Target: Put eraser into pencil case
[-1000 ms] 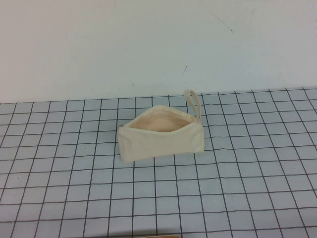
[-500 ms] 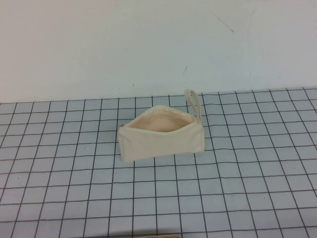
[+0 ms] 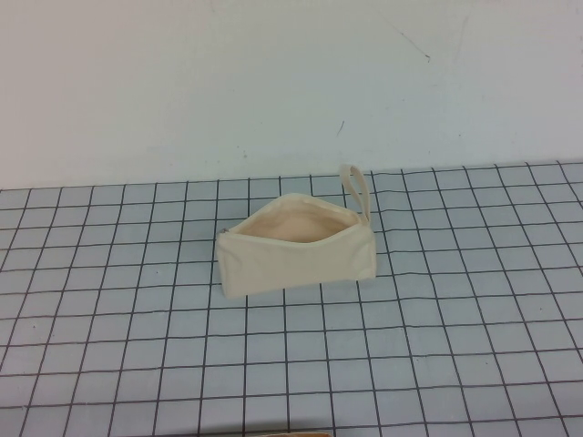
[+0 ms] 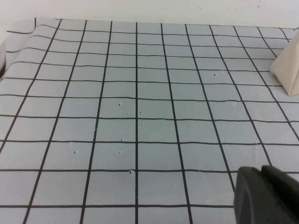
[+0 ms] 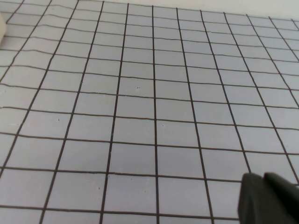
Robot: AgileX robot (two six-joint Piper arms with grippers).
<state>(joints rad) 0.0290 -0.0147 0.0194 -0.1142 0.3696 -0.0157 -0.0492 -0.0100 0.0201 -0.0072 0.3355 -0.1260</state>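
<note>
The pencil case [image 3: 296, 246] is a cream-white pouch standing mid-table with its zip open, showing the peach lining, and its strap loop [image 3: 357, 191] at the far right end. One corner of it shows in the left wrist view [image 4: 287, 70], and a sliver shows in the right wrist view [image 5: 2, 28]. The eraser shows in no view. My left gripper [image 4: 261, 175] hovers over bare mat to the left of the pouch, fingers together and empty. My right gripper [image 5: 263, 179] hovers over bare mat to the right of the pouch, fingers together and empty. Neither arm shows in the high view.
A grey mat with a black grid [image 3: 437, 346] covers the table and ends at a white wall [image 3: 273, 82] behind the pouch. A thin tan sliver [image 3: 284, 434] lies at the near edge of the high view; I cannot tell what it is.
</note>
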